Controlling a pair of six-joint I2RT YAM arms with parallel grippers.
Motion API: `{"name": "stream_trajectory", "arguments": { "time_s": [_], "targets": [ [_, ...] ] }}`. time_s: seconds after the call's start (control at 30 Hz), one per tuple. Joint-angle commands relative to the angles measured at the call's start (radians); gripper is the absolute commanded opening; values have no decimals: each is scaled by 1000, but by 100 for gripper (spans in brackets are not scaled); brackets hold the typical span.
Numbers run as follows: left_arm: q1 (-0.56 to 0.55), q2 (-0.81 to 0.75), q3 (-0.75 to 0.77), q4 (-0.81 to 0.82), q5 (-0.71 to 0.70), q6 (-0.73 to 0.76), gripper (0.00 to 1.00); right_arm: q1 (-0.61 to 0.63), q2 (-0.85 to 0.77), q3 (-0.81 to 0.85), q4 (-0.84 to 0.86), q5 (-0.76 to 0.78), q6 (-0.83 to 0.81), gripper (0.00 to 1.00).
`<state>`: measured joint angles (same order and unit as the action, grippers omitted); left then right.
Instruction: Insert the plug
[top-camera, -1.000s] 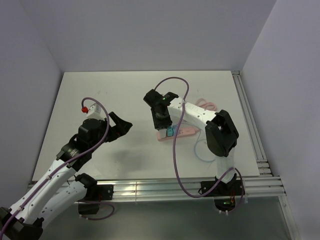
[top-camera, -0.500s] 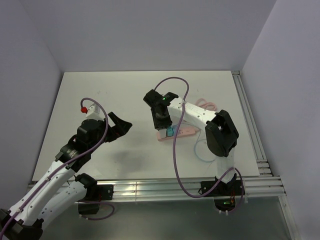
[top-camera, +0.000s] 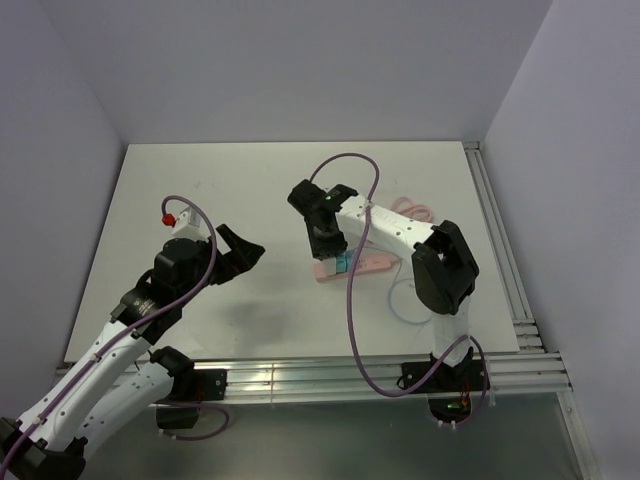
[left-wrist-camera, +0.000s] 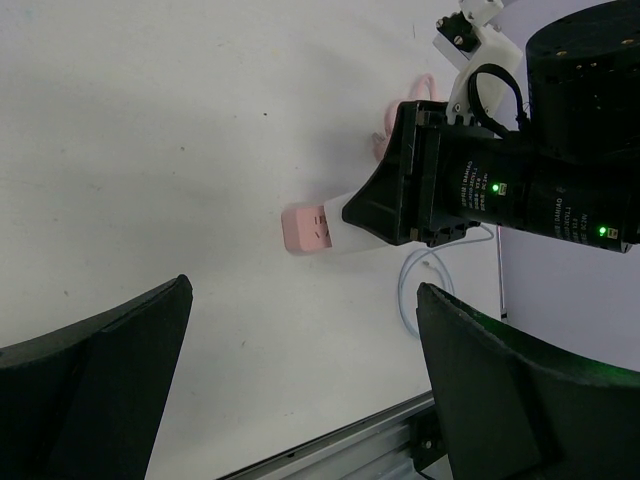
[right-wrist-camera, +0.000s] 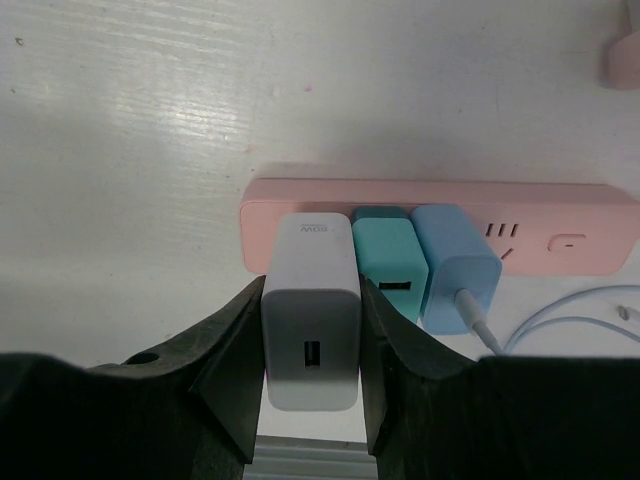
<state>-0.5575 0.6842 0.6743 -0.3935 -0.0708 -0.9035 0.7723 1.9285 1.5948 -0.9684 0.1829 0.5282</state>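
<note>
The teal-green plug sits at the centre of the right wrist view, standing in the pink power strip, which runs across the middle of the frame. It is squeezed between two neighbours, touching the white block on its left and a blue plug on its right. A pale cable leaves the blue plug and curls toward the lower right of the frame. The right gripper is clamped on the white block, one dark finger pressed against each of its sides, at the left end of the strip. In the top view this gripper hangs over the strip just right of centre, with a spot of teal showing below it; the strip lies on the white table. The left gripper hovers at centre left of the top view, well apart from the strip, its fingers spread wide with nothing between them, and the strip's pink end visible in the gap in its wrist view.
</note>
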Motion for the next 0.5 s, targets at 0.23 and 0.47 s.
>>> {"name": "stream_trajectory", "arguments": {
  "time_s": [0.23,0.47],
  "targets": [
    [5,-17,-5,30,16,2,99,-8,-43,-22,-44,66,-25,0],
    [4,-11,1,25,13,5,99,-7,-48,-33,25,23,-39,0]
  ]
}}
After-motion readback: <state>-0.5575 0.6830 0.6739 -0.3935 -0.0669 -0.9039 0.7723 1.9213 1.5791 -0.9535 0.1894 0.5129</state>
